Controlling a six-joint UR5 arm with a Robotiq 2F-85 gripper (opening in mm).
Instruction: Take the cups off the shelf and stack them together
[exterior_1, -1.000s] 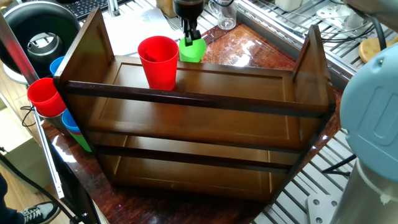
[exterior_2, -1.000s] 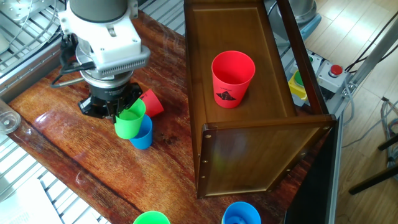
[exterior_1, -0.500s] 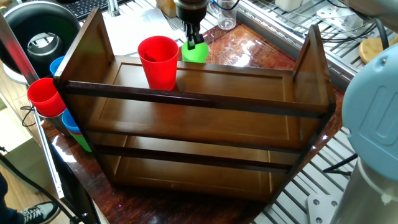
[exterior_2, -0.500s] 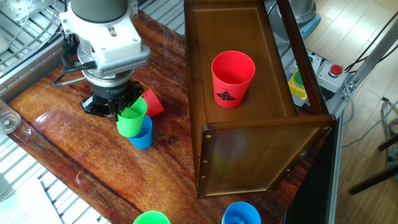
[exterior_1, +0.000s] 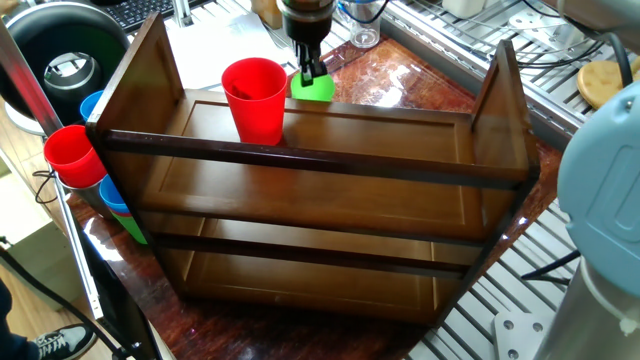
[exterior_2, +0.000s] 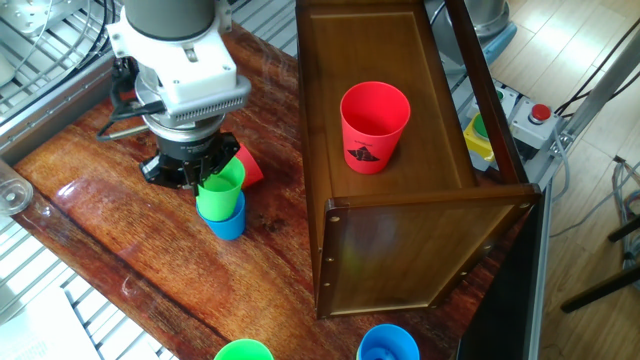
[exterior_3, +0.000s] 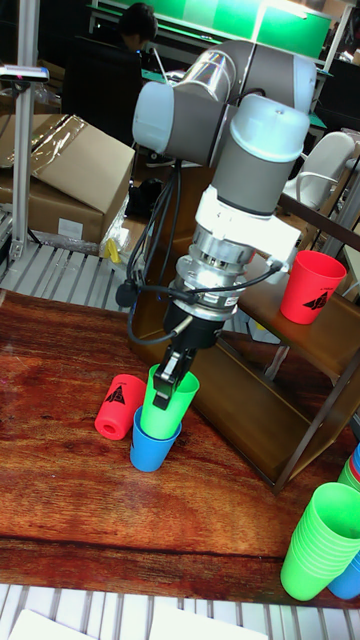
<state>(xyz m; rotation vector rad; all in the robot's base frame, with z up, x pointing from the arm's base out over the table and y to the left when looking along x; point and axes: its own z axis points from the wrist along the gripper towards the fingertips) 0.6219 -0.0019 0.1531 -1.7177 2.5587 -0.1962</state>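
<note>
One fixed view looks down over the shelf (exterior_1: 300, 200) from its open front, arm behind. The other fixed view sits high over the shelf's end — table (exterior_2: 120, 250) at left. The tall fixed view looks down from above the table, facing the gripper (exterior_3: 172, 385). All three share shelf and gripper.

no words, brand names or numbers can be read anywhere. the only markings are black printed shapes, too small to make out: one on the side of the red cup (exterior_2: 374, 126) standing on the shelf (exterior_2: 420, 240), another on the red cup (exterior_3: 119, 404) lying on the table (exterior_3: 60, 480)
</note>
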